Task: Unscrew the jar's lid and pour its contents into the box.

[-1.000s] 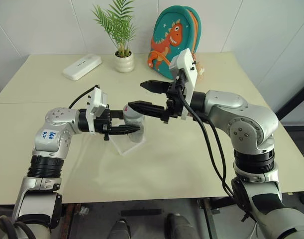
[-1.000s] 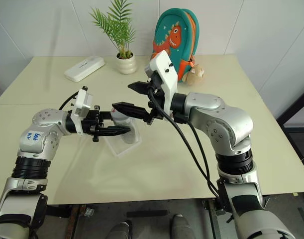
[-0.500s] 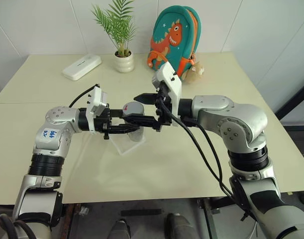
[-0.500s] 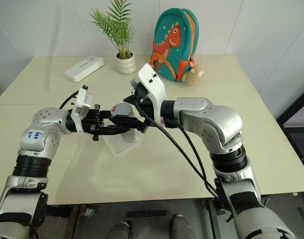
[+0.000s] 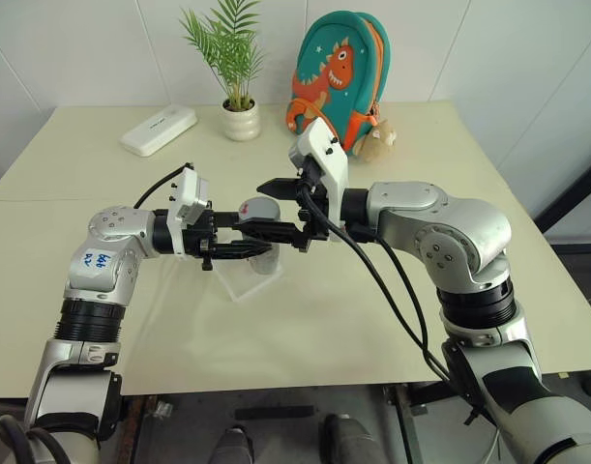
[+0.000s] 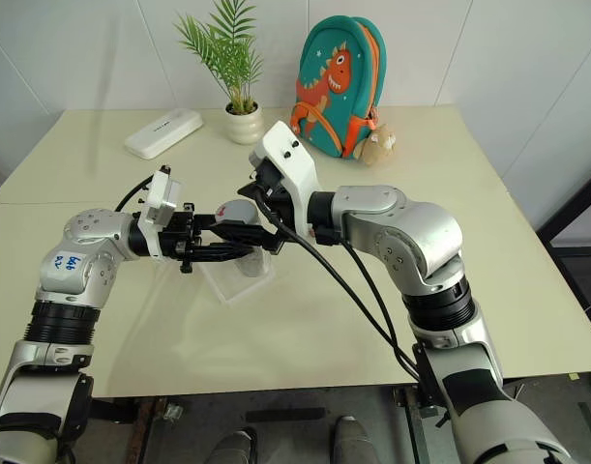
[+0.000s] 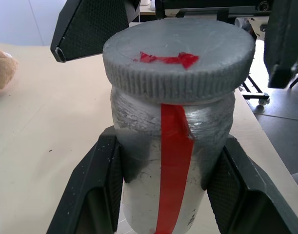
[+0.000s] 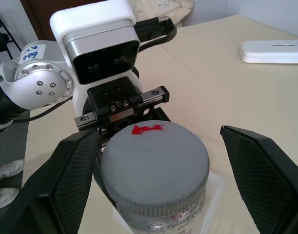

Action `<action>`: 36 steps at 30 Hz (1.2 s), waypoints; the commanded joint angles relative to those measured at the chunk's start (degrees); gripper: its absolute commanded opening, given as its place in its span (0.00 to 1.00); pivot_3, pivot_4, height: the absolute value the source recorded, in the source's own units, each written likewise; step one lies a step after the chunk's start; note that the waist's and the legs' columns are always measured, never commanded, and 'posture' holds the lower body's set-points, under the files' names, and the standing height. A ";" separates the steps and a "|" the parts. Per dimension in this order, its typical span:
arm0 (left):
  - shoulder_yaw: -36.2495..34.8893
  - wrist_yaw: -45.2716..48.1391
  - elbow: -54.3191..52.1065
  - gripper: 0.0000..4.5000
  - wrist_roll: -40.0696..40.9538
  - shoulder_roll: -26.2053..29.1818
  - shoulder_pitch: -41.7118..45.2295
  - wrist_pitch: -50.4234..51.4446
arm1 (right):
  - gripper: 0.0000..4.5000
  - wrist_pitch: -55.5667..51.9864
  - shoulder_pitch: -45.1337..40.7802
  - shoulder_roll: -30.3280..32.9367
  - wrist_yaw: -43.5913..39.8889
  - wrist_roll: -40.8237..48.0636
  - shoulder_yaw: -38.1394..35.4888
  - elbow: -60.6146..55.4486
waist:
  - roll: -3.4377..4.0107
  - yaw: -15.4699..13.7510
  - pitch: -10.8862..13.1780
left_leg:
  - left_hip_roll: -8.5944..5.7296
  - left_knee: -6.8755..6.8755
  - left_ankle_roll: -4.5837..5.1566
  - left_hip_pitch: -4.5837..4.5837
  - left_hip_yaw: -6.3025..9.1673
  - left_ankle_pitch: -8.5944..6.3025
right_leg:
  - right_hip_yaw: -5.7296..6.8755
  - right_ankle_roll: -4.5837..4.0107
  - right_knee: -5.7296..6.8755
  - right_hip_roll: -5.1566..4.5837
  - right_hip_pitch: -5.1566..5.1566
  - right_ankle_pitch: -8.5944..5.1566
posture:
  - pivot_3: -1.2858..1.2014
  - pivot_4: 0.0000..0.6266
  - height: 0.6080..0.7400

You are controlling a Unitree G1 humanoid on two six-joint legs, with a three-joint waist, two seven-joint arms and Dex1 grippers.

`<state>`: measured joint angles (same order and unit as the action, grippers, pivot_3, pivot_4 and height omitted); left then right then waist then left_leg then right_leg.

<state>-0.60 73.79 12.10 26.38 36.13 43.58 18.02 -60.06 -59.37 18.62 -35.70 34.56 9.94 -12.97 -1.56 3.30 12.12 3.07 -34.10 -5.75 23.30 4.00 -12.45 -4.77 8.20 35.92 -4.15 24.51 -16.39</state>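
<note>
Left gripper (image 5: 249, 248) clamps the jar (image 7: 170, 161); right gripper (image 8: 153, 185) spread wide beside the lid (image 7: 178, 58).

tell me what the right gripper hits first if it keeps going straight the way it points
Probably the lid on the jar: the open right gripper has a finger on either side of it. Past that sits the left gripper, clamped on the jar's body.

Silver-grey jointed arms, black cables, white wrist camera blocks, black textured fingers (image 7: 97, 185) (blue-scribbled left-arm sticker).
</note>
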 commanded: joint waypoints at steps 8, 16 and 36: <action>-0.61 -0.37 -1.20 0.43 -0.19 0.11 0.78 -1.20 | 0.64 0.61 -0.35 0.26 -0.91 0.19 -0.45 -2.23 | 0.00 -0.01 0.00 | 0.00 0.00 0.00 0.00 0.00 0.00 | 0.00 0.00 0.00 0.00 0.00 0.00 | 0.52 0.24 1.00; -0.56 -0.43 -1.01 0.43 -0.19 0.10 0.84 -1.27 | 0.58 1.08 -0.38 0.49 -1.10 -0.07 -0.65 -2.26 | 0.00 -0.01 0.00 | 0.00 0.00 0.00 0.00 0.00 0.00 | 0.00 0.00 -0.01 0.00 0.00 0.00 | 0.52 0.24 1.00; 0.12 0.71 -1.22 0.43 -0.56 0.97 0.34 -0.70 | 0.58 7.66 -5.35 5.94 -4.63 -2.55 -5.36 3.40 | 0.01 0.00 0.01 | 0.00 0.01 0.01 0.00 -0.02 -0.01 | -0.01 0.00 -0.02 0.00 0.01 0.00 | 0.52 0.24 1.00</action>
<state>0.68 74.57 12.10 25.78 36.35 43.57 17.96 -53.83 -63.33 23.53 -39.91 32.63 6.16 -8.79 -1.54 3.30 12.13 3.07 -34.10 -5.74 23.30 3.98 -12.46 -4.78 8.21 35.89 -4.15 24.52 -16.40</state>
